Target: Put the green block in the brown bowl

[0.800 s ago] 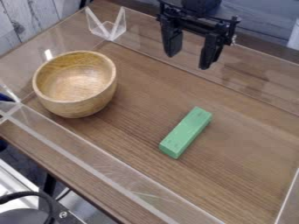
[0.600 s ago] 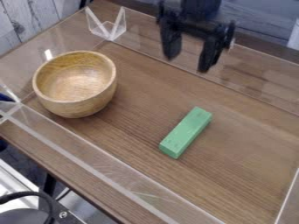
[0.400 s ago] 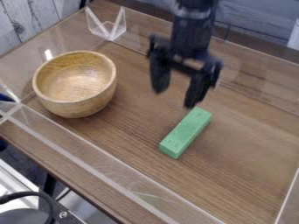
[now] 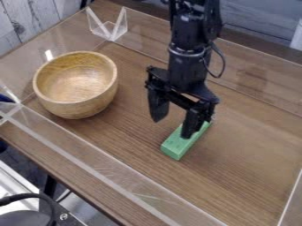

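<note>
The end effector (image 4: 176, 116) stands right of centre in the frame, pointing straight down, its two dark fingers spread wide and holding nothing. The green block (image 4: 186, 139) lies flat on the desk (image 4: 112, 146) directly beneath, its long axis running from lower left to upper right; its upper end is hidden behind the right-hand finger, and its lower end shows clear. Whether the fingertips straddle the block or merely stand in front of it cannot be settled from this single view, and contact with the block is not evident. The brown bowl (image 4: 76, 84) sits in the left of the frame, upright and empty, well apart from the block. The step in hand is judged to be the descent to grasp. To do it well, the fingers should bracket the block across its narrow width, near its middle, so that closing does not pivot it; the present finger line appears roughly square to the block's length, which is suitable. The fingertips should go low enough to take the block's sides without pressing into the desk. Once gripped, the block must be lifted clear of the bowl's thick rim before travel toward the left. A transparent wall (image 4: 71, 146) borders the desk at lower left and sits close to the bowl.
</note>
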`<state>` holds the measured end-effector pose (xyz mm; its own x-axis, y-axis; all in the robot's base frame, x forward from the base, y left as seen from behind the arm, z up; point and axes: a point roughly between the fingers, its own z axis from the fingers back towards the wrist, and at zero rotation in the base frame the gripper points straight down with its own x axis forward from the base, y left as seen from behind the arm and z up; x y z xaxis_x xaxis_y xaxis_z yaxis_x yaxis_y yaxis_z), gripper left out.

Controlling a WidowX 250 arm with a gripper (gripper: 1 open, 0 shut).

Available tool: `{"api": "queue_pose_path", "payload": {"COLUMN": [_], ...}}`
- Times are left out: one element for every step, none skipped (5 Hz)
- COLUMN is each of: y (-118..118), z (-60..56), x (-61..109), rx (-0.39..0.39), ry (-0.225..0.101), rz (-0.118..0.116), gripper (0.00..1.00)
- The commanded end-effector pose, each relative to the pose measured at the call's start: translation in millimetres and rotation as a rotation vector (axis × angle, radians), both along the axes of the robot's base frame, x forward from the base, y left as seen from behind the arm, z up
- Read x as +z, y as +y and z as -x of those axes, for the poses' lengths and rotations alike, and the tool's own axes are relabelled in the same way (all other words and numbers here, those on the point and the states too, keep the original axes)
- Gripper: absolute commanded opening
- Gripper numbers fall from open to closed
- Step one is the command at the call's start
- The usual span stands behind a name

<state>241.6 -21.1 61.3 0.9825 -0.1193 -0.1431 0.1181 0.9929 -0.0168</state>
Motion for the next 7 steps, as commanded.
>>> {"api": "queue_pose_path", "payload": {"y": [-5, -6, -8, -9, -9, -11, -12], "z": [-8.8, -11.4, -14.0, -16.5, -19.1, -21.6, -24.2], "x": [4.4, -3.3, -10.1, -15.3, -18.8, -18.1, -18.8], "rx": [-0.017, -0.022, -0.025, -0.027, -0.027, -0.031, -0.033], "ry": [-0.055, -0.049, -0.042, -0.037, -0.036, -0.040, -0.040], "rz": [0.006, 0.008, 0.010, 0.012, 0.017, 0.025, 0.030], "gripper": [1.00, 1.00, 1.00, 1.00, 0.00, 0.00, 0.00]}}
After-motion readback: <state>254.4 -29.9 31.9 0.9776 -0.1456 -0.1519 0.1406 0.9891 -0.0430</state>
